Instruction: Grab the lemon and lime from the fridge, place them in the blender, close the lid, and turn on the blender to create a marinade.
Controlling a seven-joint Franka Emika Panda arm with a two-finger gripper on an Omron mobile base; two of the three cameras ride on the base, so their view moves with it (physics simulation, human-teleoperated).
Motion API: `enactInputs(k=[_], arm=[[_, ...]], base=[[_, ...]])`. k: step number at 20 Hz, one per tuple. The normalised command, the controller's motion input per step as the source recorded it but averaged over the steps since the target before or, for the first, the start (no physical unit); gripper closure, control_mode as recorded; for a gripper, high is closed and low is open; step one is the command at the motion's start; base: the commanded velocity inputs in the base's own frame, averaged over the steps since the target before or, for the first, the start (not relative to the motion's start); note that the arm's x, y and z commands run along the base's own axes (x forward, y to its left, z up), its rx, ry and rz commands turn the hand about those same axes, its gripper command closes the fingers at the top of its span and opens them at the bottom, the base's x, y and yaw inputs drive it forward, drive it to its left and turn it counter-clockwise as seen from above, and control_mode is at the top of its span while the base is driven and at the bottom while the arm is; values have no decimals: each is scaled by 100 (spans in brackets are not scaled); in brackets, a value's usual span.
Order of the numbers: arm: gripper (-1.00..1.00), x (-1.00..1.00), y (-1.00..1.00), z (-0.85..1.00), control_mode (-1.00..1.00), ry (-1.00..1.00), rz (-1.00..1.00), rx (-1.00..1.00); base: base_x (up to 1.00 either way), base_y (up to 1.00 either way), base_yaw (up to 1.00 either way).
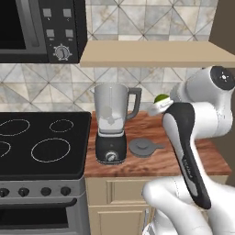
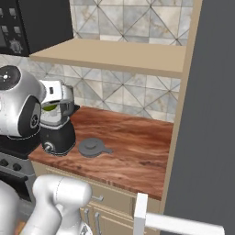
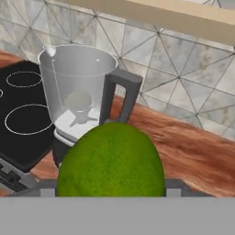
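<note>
Lime (image 3: 110,160) was grasped in our gripper (image 3: 110,190) beside the open blender (image 1: 111,123); the lid (image 1: 144,147) lay by the counter's (image 2: 137,151) front edge.

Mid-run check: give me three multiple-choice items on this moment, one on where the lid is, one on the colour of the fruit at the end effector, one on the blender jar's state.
1. Where is the lid?
A. On the jar
B. Flat on the wooden counter, right of the blender
C. On the stove

2. What colour is the fruit held by the end effector?
A. Green
B. Red
C. Orange

3. What state is the blender jar in?
A. Capped
B. Tipped over
C. Upright and open-topped

Answers:
1 B, the disc lies on the counter beside the black base.
2 A, the lime fills the hand view in front of the blender.
3 C, the rim is uncovered.
</note>
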Motion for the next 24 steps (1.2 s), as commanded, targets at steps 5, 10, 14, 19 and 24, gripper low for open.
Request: enactInputs(k=[5, 10, 14, 19, 24], arm=[[100, 69, 61, 37, -100, -1, 4, 0], [100, 84, 49, 31, -100, 10, 0, 0], [100, 81, 50, 0, -100, 14, 0, 0], [100, 62, 52, -6, -100, 6, 0, 0], [100, 49, 12, -35, -100, 4, 0, 0]], base=[[0, 0, 0], [0, 0, 0], [0, 0, 0], [0, 0, 0], [0, 0, 0]])
